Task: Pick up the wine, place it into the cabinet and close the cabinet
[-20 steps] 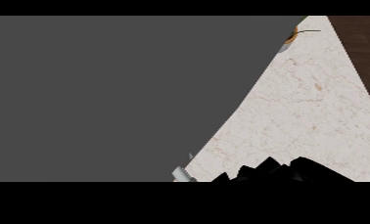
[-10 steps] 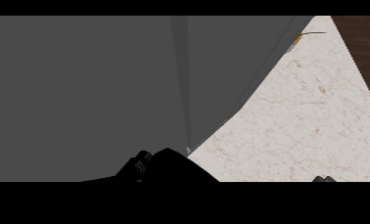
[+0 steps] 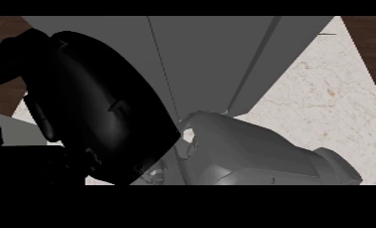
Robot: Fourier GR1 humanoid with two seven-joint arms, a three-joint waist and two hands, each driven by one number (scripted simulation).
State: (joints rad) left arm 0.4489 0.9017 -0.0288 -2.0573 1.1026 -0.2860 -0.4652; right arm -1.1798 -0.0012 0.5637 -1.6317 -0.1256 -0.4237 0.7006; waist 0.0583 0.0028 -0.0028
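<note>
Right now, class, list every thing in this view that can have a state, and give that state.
Cabinet: grey front panels meet at a thin seam; no opening shows, so it appears shut.
Robot hand: dark mass close up at the view's left; which hand and what pose cannot be told.
Grey forearm: reaches in from the lower right, in front of the cabinet.
Wine: not visible.

Big black hand [image 3: 95, 112] at left — fingers unclear — grey forearm [image 3: 257, 155] beside.

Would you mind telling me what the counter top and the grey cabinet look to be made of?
The counter top looks like polished stone, perhaps marble: cream with faint brownish veins and speckles. The cabinet looks like matte painted board or laminate: flat, even grey without grain or shine, though the look leaves it open.
</note>
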